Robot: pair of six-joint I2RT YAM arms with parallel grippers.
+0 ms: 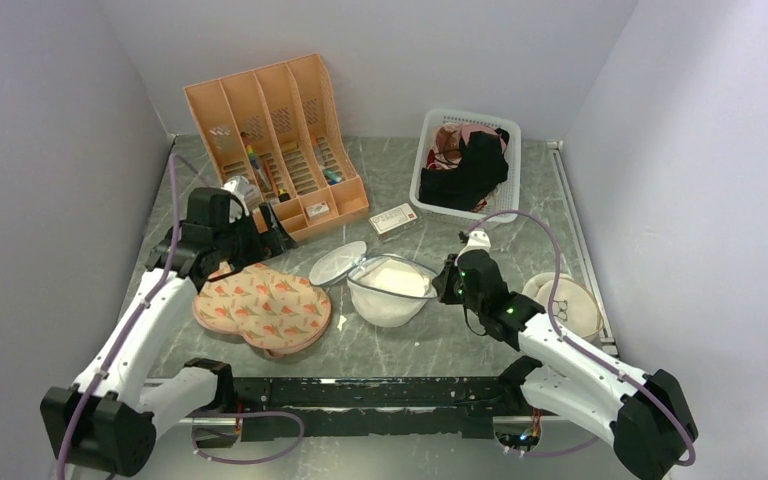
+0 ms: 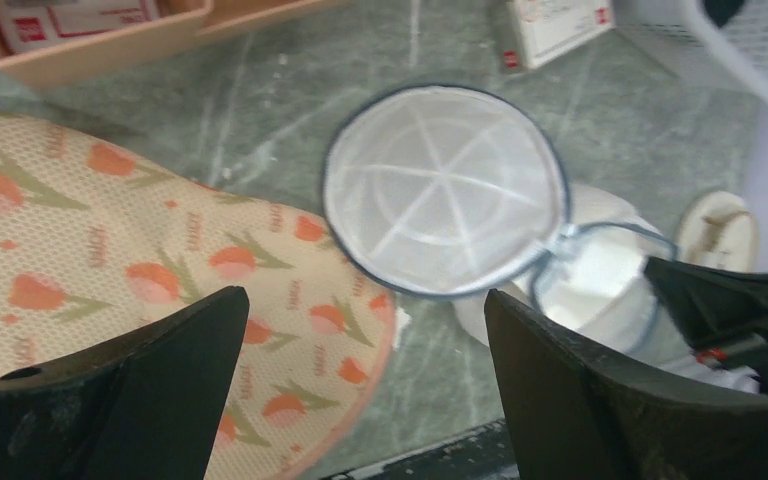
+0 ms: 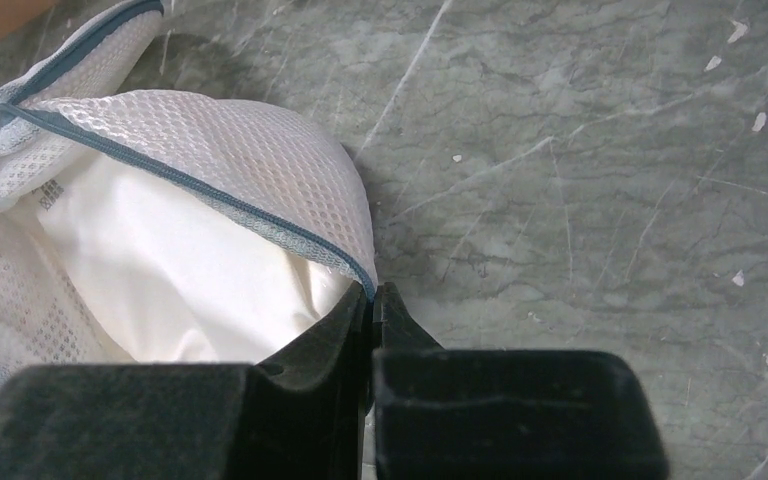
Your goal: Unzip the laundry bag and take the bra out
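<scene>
The white mesh laundry bag (image 1: 392,290) stands open on the table's middle, its round lid (image 1: 338,263) flipped back to the left. White bra fabric (image 1: 400,276) fills it. In the right wrist view the bag's mesh wall (image 3: 250,160) and grey zipper rim curve over the bra (image 3: 160,270). My right gripper (image 3: 372,292) is shut on the bag's rim at its right side (image 1: 447,282). My left gripper (image 2: 365,330) is open and empty, held above the pink pad, left of the lid (image 2: 445,190).
A pink tulip-patterned double-round pad (image 1: 263,307) lies left of the bag. An orange file organizer (image 1: 278,140) stands at the back left. A white basket (image 1: 465,165) with black and pink garments is at the back. A beige round case (image 1: 566,303) lies right. A small box (image 1: 393,218) lies behind the bag.
</scene>
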